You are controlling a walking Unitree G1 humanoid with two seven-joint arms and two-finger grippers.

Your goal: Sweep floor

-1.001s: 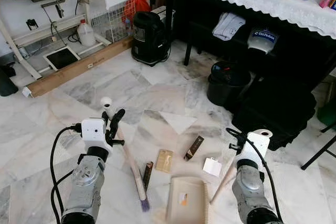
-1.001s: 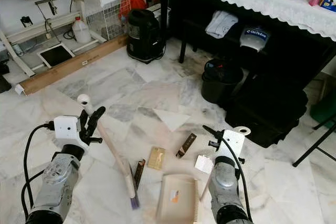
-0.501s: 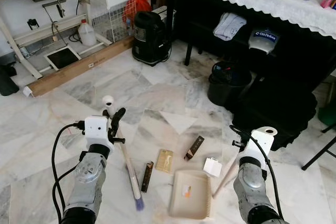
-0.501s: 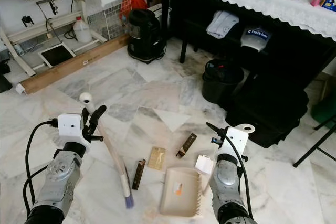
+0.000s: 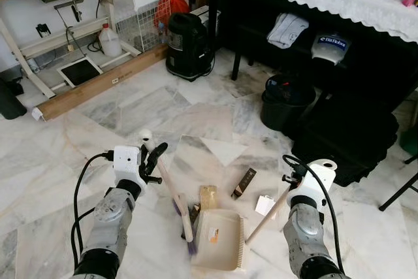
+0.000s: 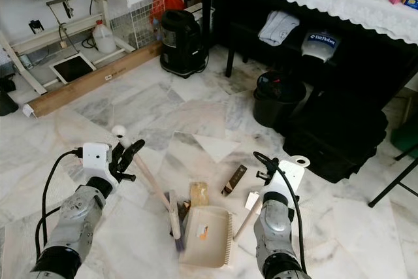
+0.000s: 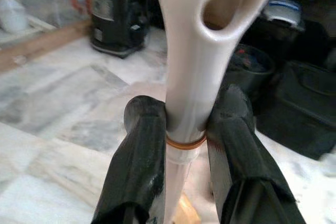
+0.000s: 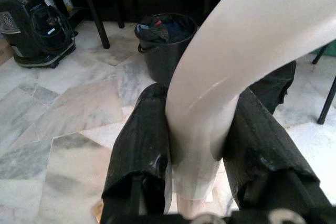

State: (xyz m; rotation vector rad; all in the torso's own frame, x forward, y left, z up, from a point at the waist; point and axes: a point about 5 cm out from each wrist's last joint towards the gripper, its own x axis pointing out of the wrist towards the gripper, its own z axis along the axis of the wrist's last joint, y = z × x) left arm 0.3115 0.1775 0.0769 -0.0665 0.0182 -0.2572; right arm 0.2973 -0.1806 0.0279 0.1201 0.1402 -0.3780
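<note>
While the left hand [image 7: 184, 145] was clamped on the white grip of the broom handle [image 5: 171, 191], its brush end [image 5: 190, 243] lay on the marble floor [image 5: 130, 115] against the left edge of the beige dustpan [image 5: 219, 243]. The right hand [image 8: 194, 145] was clamped on the dustpan's long handle [image 5: 268, 213]. Just beyond the pan lay a tan packet [image 5: 208, 196], a dark wrapper [image 5: 243, 183] and a white scrap [image 5: 264, 206]. Farther off stood a black bucket [image 5: 286, 99] and a black vacuum [image 5: 188, 47].

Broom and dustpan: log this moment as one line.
left gripper shut on broom | right gripper shut on dustpan handle | bristles at dustpan edge
</note>
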